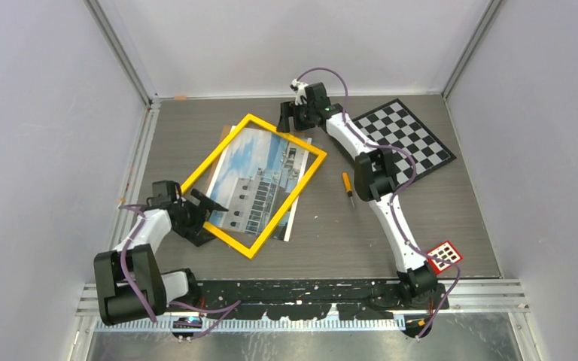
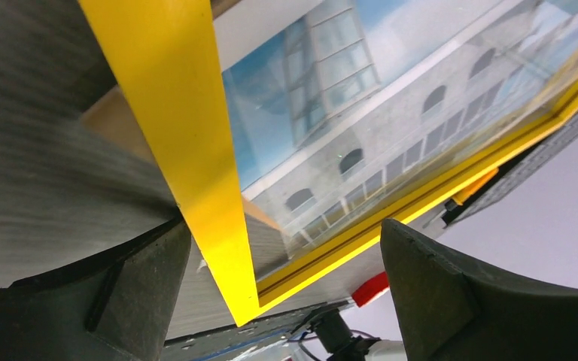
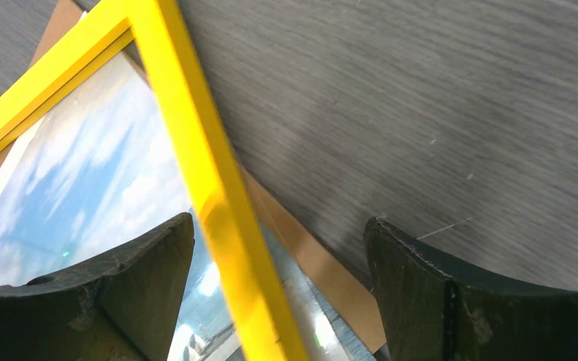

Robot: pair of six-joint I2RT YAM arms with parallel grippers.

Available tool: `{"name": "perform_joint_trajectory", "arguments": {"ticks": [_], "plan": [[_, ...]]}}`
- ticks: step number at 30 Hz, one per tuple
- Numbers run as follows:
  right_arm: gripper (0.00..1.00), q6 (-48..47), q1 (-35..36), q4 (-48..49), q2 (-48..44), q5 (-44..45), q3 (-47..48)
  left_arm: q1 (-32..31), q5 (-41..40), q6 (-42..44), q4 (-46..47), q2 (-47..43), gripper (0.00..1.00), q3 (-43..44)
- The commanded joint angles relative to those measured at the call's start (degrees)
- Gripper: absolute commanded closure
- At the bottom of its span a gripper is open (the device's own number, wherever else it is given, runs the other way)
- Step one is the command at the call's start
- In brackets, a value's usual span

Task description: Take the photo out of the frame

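Both open, left gripper [image 2: 282, 301] and right gripper [image 3: 278, 293] straddle the stiff frame [image 1: 217, 150]; the photo [image 1: 260, 180] looks floppy, best pinched edgewise.

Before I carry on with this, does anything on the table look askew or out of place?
The frame sits skewed over the photo, not lined up: the print's corner pokes out past the frame's lower right edge, and brown backing shows outside its rail too. An orange-handled screwdriver lies loose nearby.

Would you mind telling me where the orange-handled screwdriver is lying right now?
In the top view the screwdriver lies on the table right of centre, between the yellow frame and the right arm.
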Motion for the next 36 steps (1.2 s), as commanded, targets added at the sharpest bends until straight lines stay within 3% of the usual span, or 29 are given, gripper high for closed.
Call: {"name": "perform_joint_trajectory", "arguments": {"ticks": [1,12,18,26,36], "plan": [[0.15,0.5,0.2,-12.6,-1.7,-5.3,-4.4,-1.4,-4.4,-1.0,11.2,4.8,0.00,-2.7],[0.22,-0.4,-0.9,-25.7,-6.0,-14.2,-14.5,-1.4,-8.9,-1.5,17.7,9.6,0.00,0.4],[0.23,-1.0,-0.9,-28.3,-10.5,-16.3,-23.6,-0.6,-11.0,4.8,16.4,12.2,0.00,6.1],[0.23,0.4,-0.9,-27.9,-16.9,-16.6,-36.5,1.3,-8.0,19.9,2.2,26.6,0.00,22.7],[0.25,-1.6,2.5,-29.4,-24.7,-17.5,-49.2,1.4,-6.1,31.2,-6.6,42.0,0.00,40.9]]}}
